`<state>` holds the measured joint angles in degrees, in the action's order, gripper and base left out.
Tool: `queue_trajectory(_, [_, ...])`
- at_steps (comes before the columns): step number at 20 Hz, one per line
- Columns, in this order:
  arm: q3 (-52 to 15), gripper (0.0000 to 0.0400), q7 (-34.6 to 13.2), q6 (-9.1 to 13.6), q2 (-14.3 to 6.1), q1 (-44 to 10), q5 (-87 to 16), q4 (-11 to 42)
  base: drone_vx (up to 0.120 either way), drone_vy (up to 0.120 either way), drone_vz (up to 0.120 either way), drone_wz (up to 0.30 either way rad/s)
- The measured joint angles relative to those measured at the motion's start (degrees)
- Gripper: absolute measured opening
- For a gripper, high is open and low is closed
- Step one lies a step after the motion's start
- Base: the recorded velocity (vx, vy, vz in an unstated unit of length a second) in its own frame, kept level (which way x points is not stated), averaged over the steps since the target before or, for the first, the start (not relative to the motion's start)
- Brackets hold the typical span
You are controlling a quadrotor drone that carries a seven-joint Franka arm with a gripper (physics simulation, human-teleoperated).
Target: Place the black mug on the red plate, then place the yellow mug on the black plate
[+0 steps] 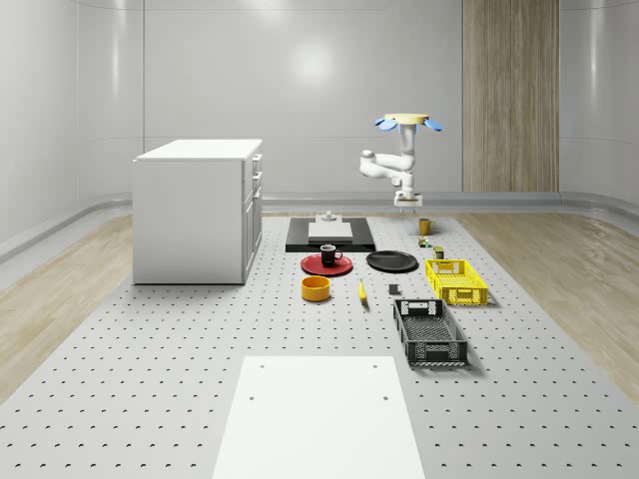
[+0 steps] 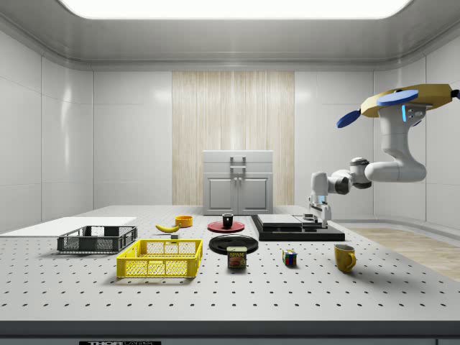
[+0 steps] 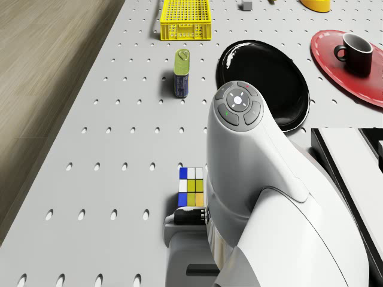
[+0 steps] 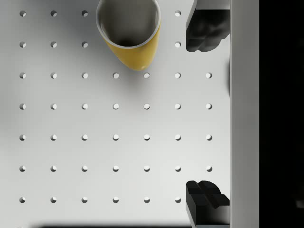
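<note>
In the whole-scene view the drone [image 1: 407, 122] hovers in the air over the far end of the perforated table [image 1: 150, 379], its white arm [image 1: 384, 166] bent down so that the gripper [image 1: 407, 204] hangs just above the yellow mug [image 1: 424, 227], apart from it. The black mug [image 1: 329, 254] already stands upright on the red plate [image 1: 325, 265], and the black plate [image 1: 391, 261] lies bare just beside it toward the view's right. Nearer lie an orange bowl [image 1: 316, 287], a yellow crate [image 1: 456, 280] and a black crate [image 1: 429, 331].

In the side view the drone [image 2: 406, 104] hovers high at the view's right, and the gripper [image 2: 319, 213] points down above the table near the black slab [image 2: 296, 228], holding nothing. The yellow mug [image 2: 345, 257] stands on the table nearer the camera, its handle toward the view's right. The black mug [image 2: 228, 221] sits on the red plate [image 2: 226, 227], behind the black plate [image 2: 233, 244].

In the drone view the arm [image 3: 269, 203] fills the foreground; beyond it lie the black plate [image 3: 263, 81], the black mug [image 3: 353, 52] on the red plate [image 3: 341, 72], a tin can [image 3: 182, 73] and a coloured cube [image 3: 191, 186].

In the wrist view the two dark fingertips [image 4: 206, 31] are spread wide with only bare table between them. The yellow mug [image 4: 130, 35] stands upright, open mouth up, off to one side of the gap, untouched.
</note>
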<state>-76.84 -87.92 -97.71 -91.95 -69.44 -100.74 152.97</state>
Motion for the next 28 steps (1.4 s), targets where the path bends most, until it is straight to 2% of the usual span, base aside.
queue_trajectory(4, [0.0, 0.04, 0.0, 0.0, 0.0, 0.0, 0.0, 0.0, -0.11, 0.12, 0.0, 0.0])
queue_trajectory(8, [0.0, 0.04, 0.0, -0.01, -0.01, 0.0, 0.0, 0.0, 0.0, 0.12, 0.0, 0.0])
queue_trajectory(15, [0.0, 0.04, 0.0, -0.01, -0.01, 0.0, 0.01, 0.0, 0.0, 0.12, -0.109, 0.0])
queue_trajectory(17, [0.0, 0.04, 0.0, -0.02, -0.02, 0.0, 0.01, 0.0, -0.12, 0.12, 0.0, 0.0])
queue_trajectory(24, [0.0, 0.04, 0.0, -0.02, -0.02, 0.0, 0.01, 0.0, -0.069, 0.0, 0.0, 0.0])
queue_trajectory(28, [0.0, 0.04, 0.0, -0.02, -0.02, 0.0, 0.01, 0.0, 0.06, 0.0, 0.0, 0.0])
